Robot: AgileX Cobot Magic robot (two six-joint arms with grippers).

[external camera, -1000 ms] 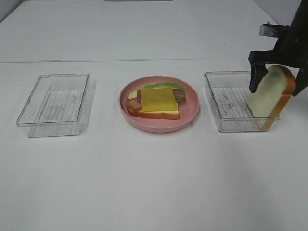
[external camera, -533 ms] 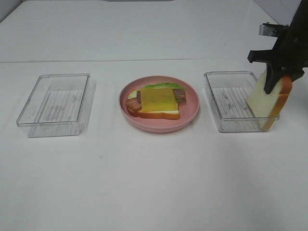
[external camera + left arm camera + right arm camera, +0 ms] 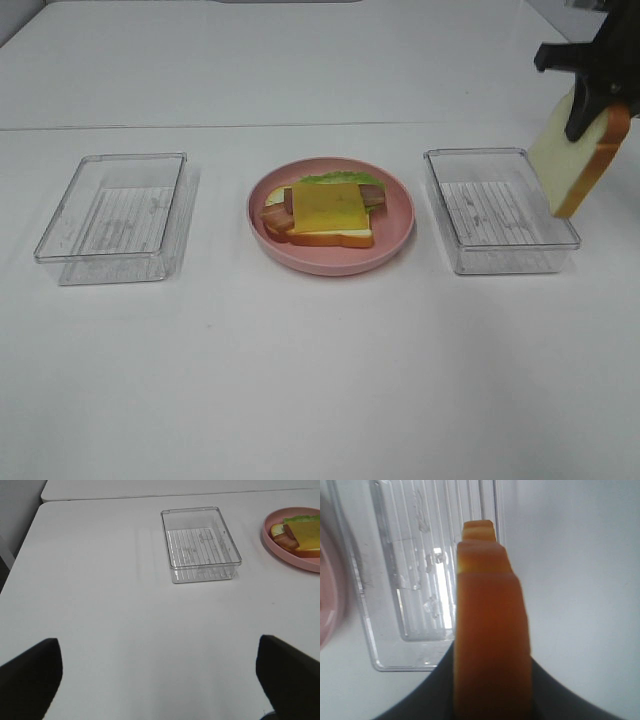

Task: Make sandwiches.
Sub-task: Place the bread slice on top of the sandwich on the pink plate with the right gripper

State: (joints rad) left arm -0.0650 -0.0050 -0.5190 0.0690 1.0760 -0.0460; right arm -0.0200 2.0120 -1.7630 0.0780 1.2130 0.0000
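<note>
Exterior high view puts the right end effector [image 3: 592, 100] at the upper right of the frame, closed on the top edge of a bread slice [image 3: 575, 160] that hangs below it, tilted, clear of the clear tray [image 3: 500, 212] just to its left. In the right wrist view the slice's orange-brown crust [image 3: 487, 645] fills the middle, pinched between the two dark jaws, with the tray behind it.

The rest of the sandwich sits on the pink plate [image 3: 330, 255] at the middle of the frame, well apart from the held slice: a bottom bread slice [image 3: 335, 238], bacon strips [image 3: 275, 218], a lettuce leaf [image 3: 335, 179] peeking out at the far side, and a cheese slice [image 3: 328, 207] on top. A second clear tray [image 3: 110, 215] lies at the left of the frame.

The left end effector [image 3: 160, 675] shows only as two dark jaw tips at the lower corners of the left wrist view, standing wide apart with nothing between them, above bare desk [image 3: 100, 605].

As toy food, the slice is probably light and fairly stiff, since it holds its flat shape while hanging from one edge. A pinch across the crust edge looks sound; the smooth surface might let it pivot or slip if swung quickly. It likely needs laying flat over the cheese, and a push could shift the loose layers beneath.
</note>
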